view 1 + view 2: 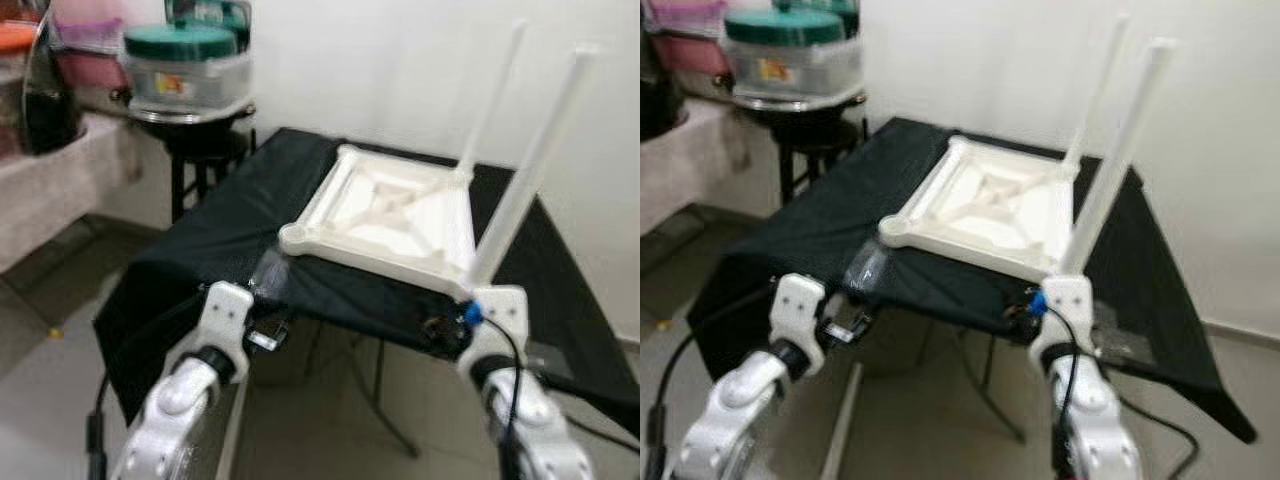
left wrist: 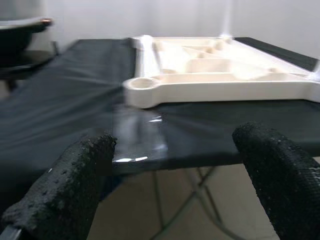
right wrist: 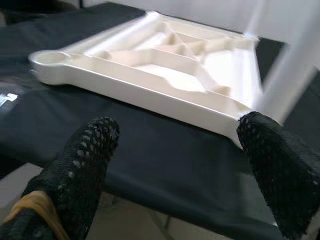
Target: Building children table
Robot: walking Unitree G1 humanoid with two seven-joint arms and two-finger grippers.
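The white tabletop (image 1: 390, 225) lies upside down on the black-draped surface (image 1: 230, 240), toward its near edge, with two legs (image 1: 525, 170) standing up from its right-hand corners. Leg fitting looks half done: the near-left socket (image 2: 142, 84) is empty. Both end effectors, left (image 2: 175, 175) and right (image 3: 175, 170), hover open and empty just off the near edge. Next calls for fetching another leg and seating it in that socket.

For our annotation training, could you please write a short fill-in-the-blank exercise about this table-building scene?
The white tabletop lies upside down on a ____ cloth.
____ legs already stand up from it.
The socket at its near left corner is still ____.
Both grippers, left and right, have their fingers ____.

Missing words: black; two; empty; open
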